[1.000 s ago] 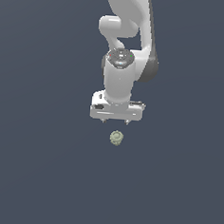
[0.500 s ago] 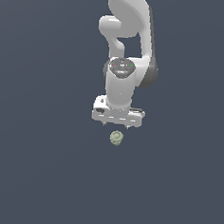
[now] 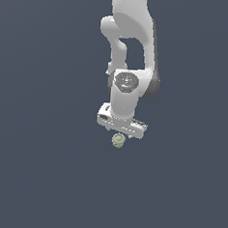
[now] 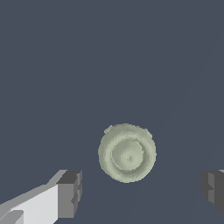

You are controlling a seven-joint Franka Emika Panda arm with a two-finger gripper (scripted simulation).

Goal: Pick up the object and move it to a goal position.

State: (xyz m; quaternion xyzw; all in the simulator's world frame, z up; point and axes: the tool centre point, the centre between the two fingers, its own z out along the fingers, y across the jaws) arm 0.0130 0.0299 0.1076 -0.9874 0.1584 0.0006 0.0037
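Observation:
The object [image 3: 118, 140] is a small pale greenish-beige round item with a ridged outline, lying on the dark grey floor. In the wrist view the object [image 4: 127, 152] shows concentric rings seen from above. My white gripper [image 3: 120, 132] hangs directly over it, close above, but does not hide its upper edge in the exterior view. The gripper [image 4: 140, 192] is open; its two dark fingertips [image 4: 70, 194] stand wide apart, one on each side of the object, neither touching it. The jaws hold nothing.
The floor [image 3: 44, 168] is a plain dark grey surface all around. The white arm [image 3: 133, 49] rises behind the gripper toward the top of the exterior view. No other objects show.
The gripper has come down toward the object, from a clear gap above it to just over it. The object has not moved.

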